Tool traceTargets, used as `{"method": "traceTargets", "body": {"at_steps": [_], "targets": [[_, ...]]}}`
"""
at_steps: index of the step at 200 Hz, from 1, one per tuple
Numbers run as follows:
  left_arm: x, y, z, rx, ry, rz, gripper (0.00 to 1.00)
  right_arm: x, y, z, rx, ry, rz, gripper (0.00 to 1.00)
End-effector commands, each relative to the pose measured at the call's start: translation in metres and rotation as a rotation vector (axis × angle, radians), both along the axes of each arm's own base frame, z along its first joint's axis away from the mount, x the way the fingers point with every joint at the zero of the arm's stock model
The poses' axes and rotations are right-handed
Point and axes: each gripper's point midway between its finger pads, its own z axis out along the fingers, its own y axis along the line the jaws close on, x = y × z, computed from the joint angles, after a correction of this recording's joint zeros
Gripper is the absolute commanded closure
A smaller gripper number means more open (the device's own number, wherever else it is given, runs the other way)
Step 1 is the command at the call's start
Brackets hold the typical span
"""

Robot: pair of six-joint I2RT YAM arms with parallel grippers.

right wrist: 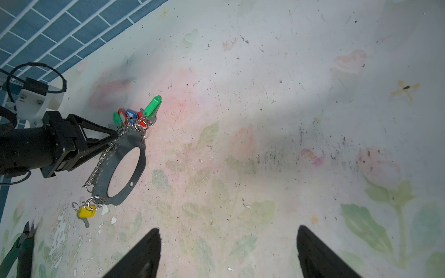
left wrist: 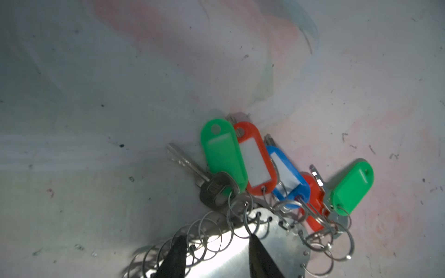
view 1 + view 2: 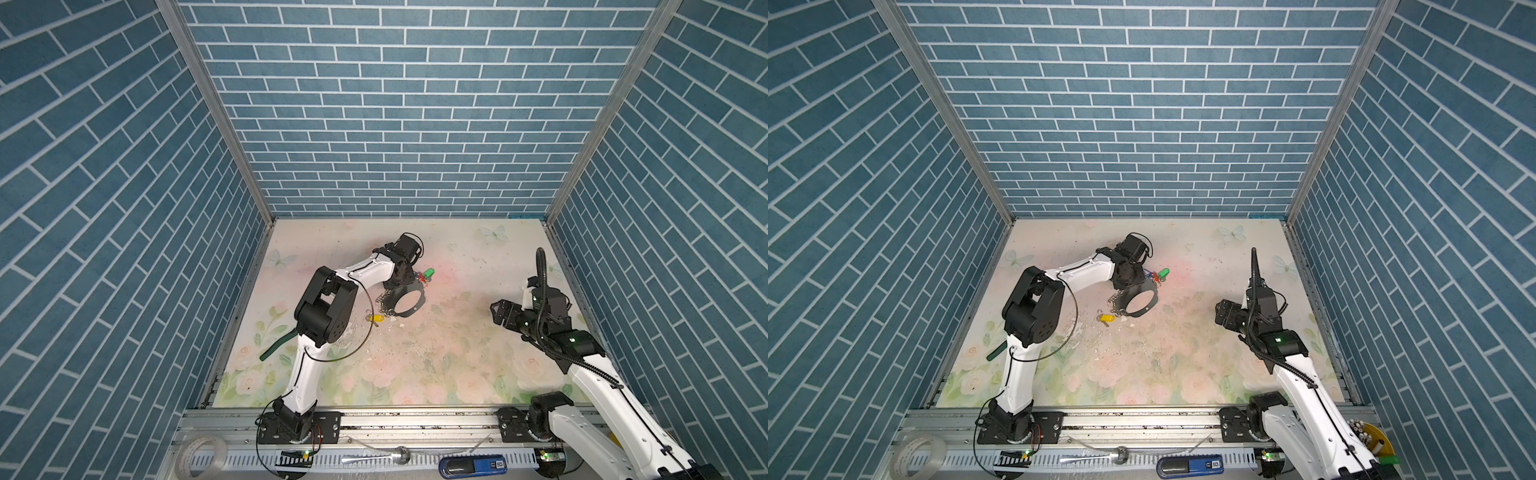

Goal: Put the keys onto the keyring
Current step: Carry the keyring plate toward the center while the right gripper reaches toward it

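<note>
1. Left jaws: the tips of my left gripper (image 2: 215, 238) stand a little apart, astride the ring-lined rim of the keyring (image 1: 131, 142). Some of its small silver rings (image 2: 204, 231) sit between them. Whether they pinch the rim I cannot tell.
2. Right jaws: my right gripper (image 1: 228, 229) hangs wide open above the bare table (image 3: 457, 353), with nothing between its fingers.
3. In both top views the keyring lies on the table near its middle. My left gripper meets it at the hoop's 11 o'clock edge. My right gripper is out at the hoop's 3 o'clock, well apart.
4. A bunch of keys (image 2: 255, 166) is threaded on rings at the hoop's 1 o'clock. Their green, red and blue tags fan out side by side on the table.
5. One key with a yellow tag (image 1: 86, 213) lies at the hoop's 8 o'clock, touching the rim's rings. I cannot tell whether it is hooked on.
6. Green-handled cutters (image 3: 276, 345) lie farther out toward 8 o'clock.
</note>
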Motion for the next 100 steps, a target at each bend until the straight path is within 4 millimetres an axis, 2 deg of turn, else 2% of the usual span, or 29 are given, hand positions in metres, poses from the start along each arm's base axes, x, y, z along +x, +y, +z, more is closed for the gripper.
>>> {"method": "traceTargets", "body": {"at_steps": [1,32,55,100], "targets": [[0.012,-0.001,0.000,-0.003,-0.012,0.030,0.58,-0.004,-0.001,-0.009,-0.008,0.020,-0.003,0.12],[0.015,-0.005,-0.008,0.001,0.003,0.018,0.62,-0.005,-0.001,-0.010,-0.008,0.022,-0.002,0.12],[0.017,-0.007,-0.011,0.004,0.008,0.006,0.69,-0.006,-0.001,-0.010,-0.006,0.023,-0.003,0.12],[0.017,-0.009,-0.002,0.009,-0.008,-0.016,0.81,-0.007,-0.002,-0.010,-0.005,0.025,-0.004,0.12]]}}
